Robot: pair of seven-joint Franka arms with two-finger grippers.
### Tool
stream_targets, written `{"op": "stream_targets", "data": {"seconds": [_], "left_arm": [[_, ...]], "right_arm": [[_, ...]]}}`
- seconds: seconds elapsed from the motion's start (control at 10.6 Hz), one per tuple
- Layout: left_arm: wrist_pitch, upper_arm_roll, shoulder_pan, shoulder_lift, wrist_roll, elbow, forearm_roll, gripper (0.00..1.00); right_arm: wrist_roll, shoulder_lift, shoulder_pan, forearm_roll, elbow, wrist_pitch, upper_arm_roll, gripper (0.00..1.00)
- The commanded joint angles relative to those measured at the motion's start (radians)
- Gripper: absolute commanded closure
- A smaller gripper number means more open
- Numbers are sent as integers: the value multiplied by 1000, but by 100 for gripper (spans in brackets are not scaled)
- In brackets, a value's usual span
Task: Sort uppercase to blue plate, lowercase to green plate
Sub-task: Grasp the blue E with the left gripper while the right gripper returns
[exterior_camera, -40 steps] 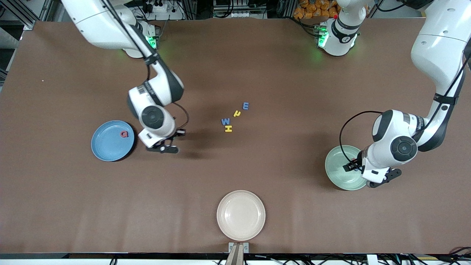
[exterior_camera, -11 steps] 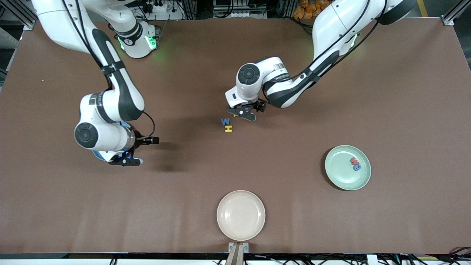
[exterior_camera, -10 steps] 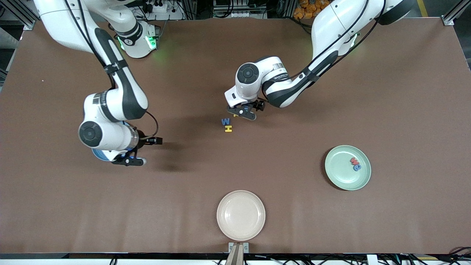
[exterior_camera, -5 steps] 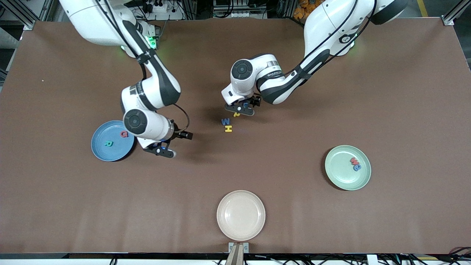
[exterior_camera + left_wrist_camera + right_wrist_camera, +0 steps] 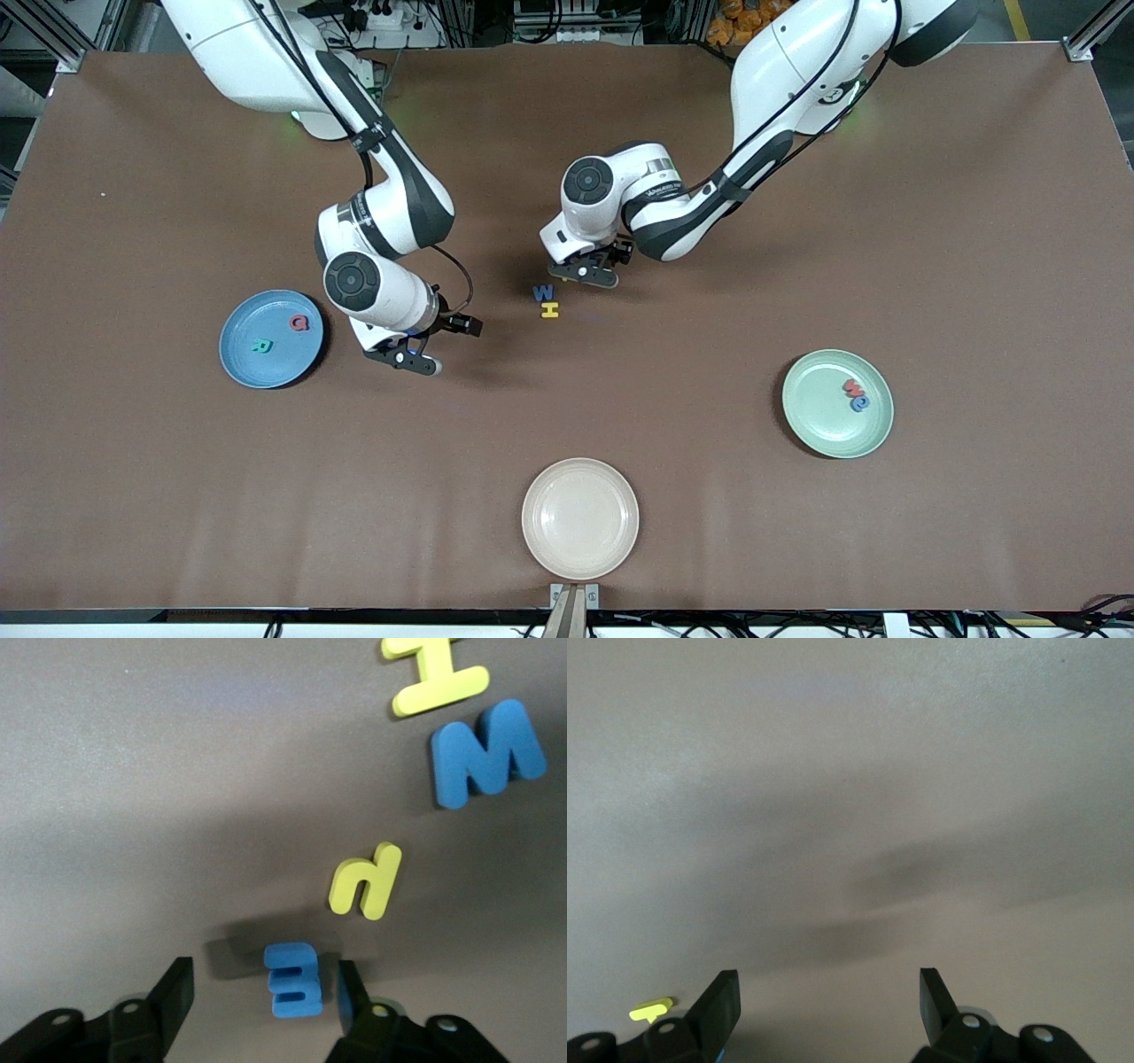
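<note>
The blue plate [image 5: 248, 368] holds the red Q [image 5: 300, 323] and teal R [image 5: 260, 346]. The green plate [image 5: 819, 421] holds the red w [image 5: 853, 386] and the blue a-like letter [image 5: 859, 404]. The blue M [image 5: 544, 291] and yellow H [image 5: 550, 310] lie mid-table. My left gripper [image 5: 585, 270] is open, low over the blue E [image 5: 295, 979], which lies between its fingers [image 5: 347, 992], close to one. The yellow hooked letter [image 5: 367, 881] lies beside the E; both are hidden in the front view. My right gripper [image 5: 409, 352] is open and empty over bare table [image 5: 828, 992].
A cream plate [image 5: 580, 518] sits near the table's front edge, nearest the front camera. The blue M [image 5: 487, 751] and yellow H [image 5: 438, 678] also show in the left wrist view. A sliver of a yellow letter [image 5: 651, 1010] shows in the right wrist view.
My right gripper left the teal R on the blue plate and moved toward the middle letters. My left gripper came from the green plate and settled over the blue E.
</note>
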Motion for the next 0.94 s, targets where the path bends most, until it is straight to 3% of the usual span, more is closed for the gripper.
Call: {"op": "stream_targets", "data": {"seconds": [0.0,0.38,0.85], "left_arm": [[26,8,-8,10,-48,0,27,30],[25,8,-11,10,-65,0,28,36],[26,8,-13,12,-65,0,27,76]], "right_arm": [[18,-7,28,5,-18,18,4,10],[29,6,36,7,-20,38,36,9],[110,50,88,-13,-23,193,81,9]]}}
